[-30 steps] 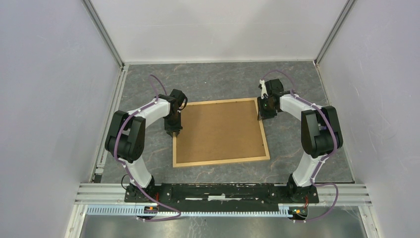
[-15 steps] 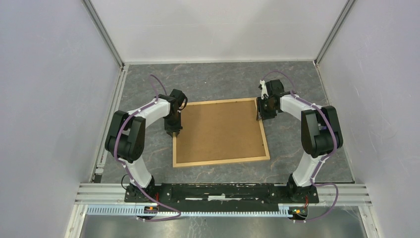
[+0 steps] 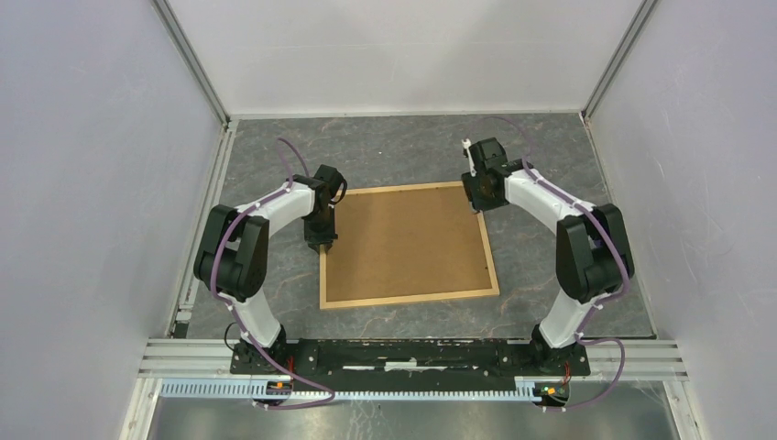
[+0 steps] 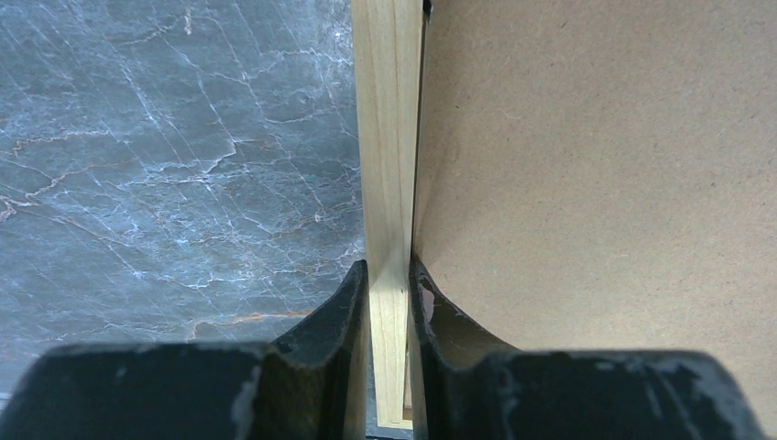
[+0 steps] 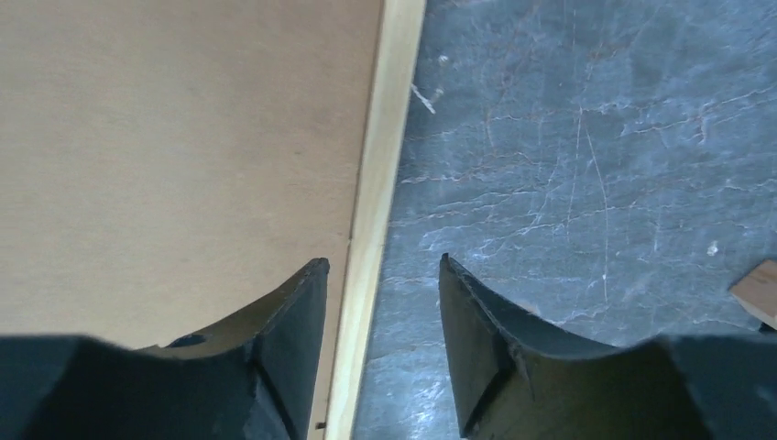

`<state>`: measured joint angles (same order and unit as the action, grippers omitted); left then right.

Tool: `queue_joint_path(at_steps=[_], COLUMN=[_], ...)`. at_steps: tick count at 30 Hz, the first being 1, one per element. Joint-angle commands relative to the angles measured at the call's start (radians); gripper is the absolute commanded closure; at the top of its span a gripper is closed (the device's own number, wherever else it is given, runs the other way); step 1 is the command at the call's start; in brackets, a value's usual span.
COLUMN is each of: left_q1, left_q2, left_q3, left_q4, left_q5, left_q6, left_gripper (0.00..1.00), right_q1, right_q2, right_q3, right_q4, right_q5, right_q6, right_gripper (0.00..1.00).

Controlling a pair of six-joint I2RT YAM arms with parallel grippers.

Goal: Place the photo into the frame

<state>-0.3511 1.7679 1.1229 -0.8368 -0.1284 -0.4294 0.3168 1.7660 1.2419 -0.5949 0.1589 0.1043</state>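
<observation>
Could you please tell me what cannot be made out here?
- The photo: in no view; whether it lies under the plain brown board in the thin light-wood frame is unclear.
- Tan scrap, right wrist view: cut off by the picture's edge.
- Frame's far right corner, top view: hidden under the right arm.

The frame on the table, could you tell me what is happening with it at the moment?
Two robot arms are working on the frame, which lies flat on the table with a brown board filling it. The left pincer is shut on the frame's left strip. The right pincer is open, its jaws either side of the right strip near the far corner without gripping it. The photo is not in sight.
</observation>
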Motion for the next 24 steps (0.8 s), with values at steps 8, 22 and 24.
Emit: queue_joint_path(at_steps=[8, 22, 24], left_q1=[-0.011, -0.011, -0.010], left_q2=[0.009, -0.012, -0.010], left_q3=[-0.063, -0.097, -0.097], left_q4=[-0.011, 0.025, 0.030], left_q5=[0.031, 0.009, 0.023], left_q6=[-0.071, -0.063, -0.060], left_gripper=[0.98, 0.98, 0.98], right_q1=[0.082, 0.083, 0.084], right_q2=[-0.050, 0.082, 0.089], right_q3=[0.055, 0.107, 0.107], right_q4=[-0.062, -0.157, -0.152], right_q5=[0.145, 0.221, 0.197], right_q6=[0.029, 0.152, 0.155], right_gripper=[0.20, 0.69, 0.69])
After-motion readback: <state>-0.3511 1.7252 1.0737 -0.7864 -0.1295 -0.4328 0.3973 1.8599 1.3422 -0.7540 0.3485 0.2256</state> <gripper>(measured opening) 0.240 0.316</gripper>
